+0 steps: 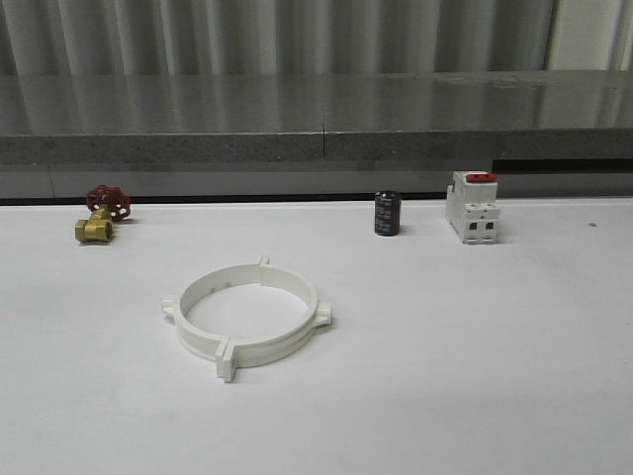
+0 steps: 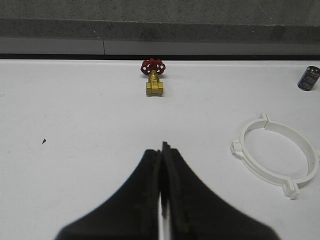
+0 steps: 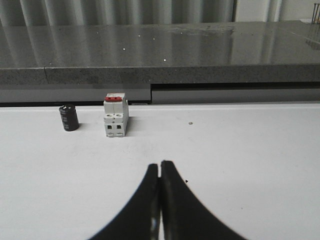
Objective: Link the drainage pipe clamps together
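Two drainage pipe clamps (image 1: pixel 247 317), center-left, look light, stiff, slippery; grip at outer lugs. Left gripper (image 2: pixel 161 150) and right gripper (image 3: pixel 160 167) are pressed together, empty.

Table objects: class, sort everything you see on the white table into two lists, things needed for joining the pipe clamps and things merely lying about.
Belongs to the job:
- pipe clamps, two white half rings lying together as a ring

Just lying about:
- brass valve with red handwheel
- black cylinder
- white switch with red top
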